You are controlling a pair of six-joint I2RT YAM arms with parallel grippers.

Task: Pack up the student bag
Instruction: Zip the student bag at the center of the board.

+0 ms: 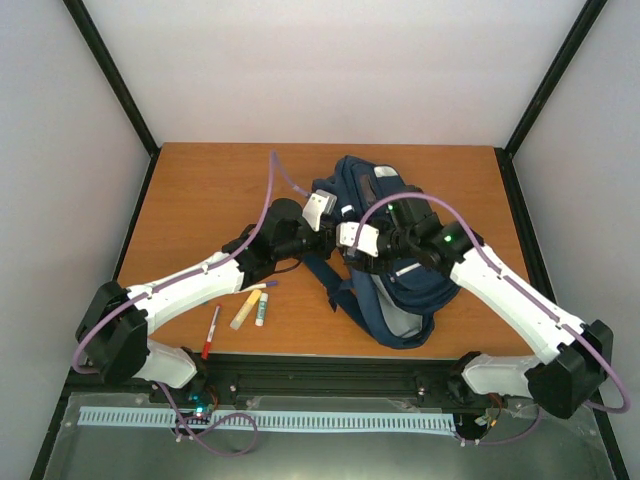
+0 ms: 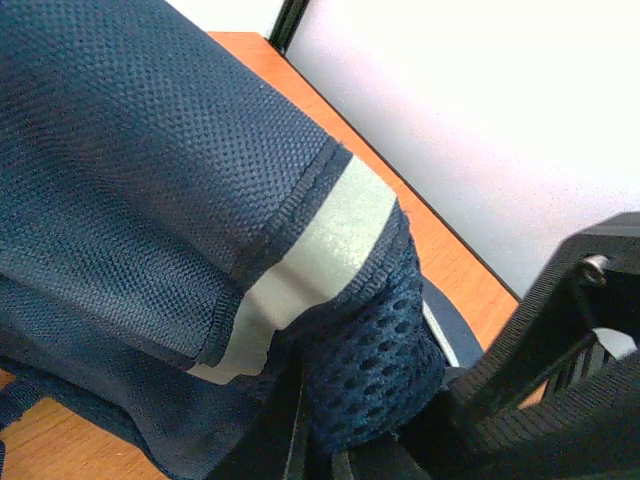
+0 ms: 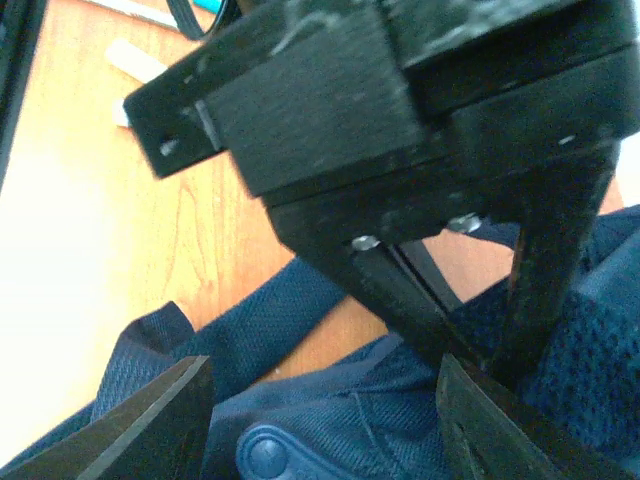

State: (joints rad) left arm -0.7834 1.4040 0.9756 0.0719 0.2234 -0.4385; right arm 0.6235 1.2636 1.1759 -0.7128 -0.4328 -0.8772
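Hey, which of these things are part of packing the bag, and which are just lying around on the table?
In the job: student bag, left gripper shut on its mesh, right gripper open over it.
Lying about: red pen, yellow marker, white tube, untouched on the table beside the bag.

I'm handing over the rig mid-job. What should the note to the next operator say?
Claws: left claw is shut on mesh fabric of the student bag. The right claw is open and empty, poised over the bag beside it.
Things: the bag lies centre-right on the table. A red pen, yellow marker and white stick lie beside the left arm.
Done: bag gripped. What is inside cannot be seen.
Left: those three items are not yet packed.
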